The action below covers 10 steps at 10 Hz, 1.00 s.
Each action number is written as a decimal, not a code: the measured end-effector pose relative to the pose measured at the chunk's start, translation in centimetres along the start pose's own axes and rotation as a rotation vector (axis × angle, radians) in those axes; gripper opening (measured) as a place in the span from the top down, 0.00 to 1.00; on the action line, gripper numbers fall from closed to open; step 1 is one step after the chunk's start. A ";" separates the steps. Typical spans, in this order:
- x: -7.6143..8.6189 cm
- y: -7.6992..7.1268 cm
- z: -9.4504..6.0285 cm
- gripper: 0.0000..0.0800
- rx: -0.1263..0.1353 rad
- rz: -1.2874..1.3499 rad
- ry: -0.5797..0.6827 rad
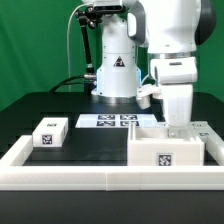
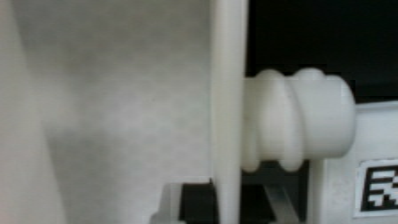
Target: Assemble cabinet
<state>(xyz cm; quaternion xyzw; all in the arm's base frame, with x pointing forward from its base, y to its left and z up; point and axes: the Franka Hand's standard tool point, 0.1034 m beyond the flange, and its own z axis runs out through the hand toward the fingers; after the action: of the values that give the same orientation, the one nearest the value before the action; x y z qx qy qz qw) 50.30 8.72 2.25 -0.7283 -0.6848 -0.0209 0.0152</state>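
The cabinet [image 1: 160, 152] is the big white box with a marker tag on its front, standing at the exterior view's right behind the front rail. My gripper [image 1: 178, 124] reaches down from above into its rear right part, where the box walls hide the fingertips. In the wrist view a thin white panel [image 2: 221, 100] of the cabinet runs straight between my dark fingers [image 2: 199, 205]. The gripper [image 2: 238, 200] is shut on that panel's edge. A ribbed white knob [image 2: 294, 115] sticks out beside the panel, above a tagged white face [image 2: 377, 190].
A small white tagged block [image 1: 50, 132] lies at the exterior view's left. The marker board [image 1: 108, 121] lies flat in front of the robot's base [image 1: 113, 70]. A long white rail [image 1: 90, 178] edges the table's front and sides.
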 end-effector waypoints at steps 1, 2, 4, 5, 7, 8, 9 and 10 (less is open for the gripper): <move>0.7 0.7 0.0 0.96 0.012 -0.012 -0.004; 1.4 1.2 0.1 0.96 0.011 -0.021 -0.001; 2.7 1.2 0.1 0.96 0.010 -0.022 0.005; 2.8 1.2 0.1 0.96 0.010 -0.009 0.004; 2.8 1.2 0.1 0.96 0.010 -0.008 0.005; 2.7 1.2 0.1 0.88 0.011 -0.007 0.004; 2.7 1.2 0.2 0.88 0.012 -0.006 0.004; 2.7 1.1 0.2 0.62 0.012 -0.006 0.004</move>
<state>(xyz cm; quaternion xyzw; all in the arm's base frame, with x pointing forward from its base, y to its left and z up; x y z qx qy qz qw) 51.60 11.31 2.20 -0.7262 -0.6869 -0.0184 0.0209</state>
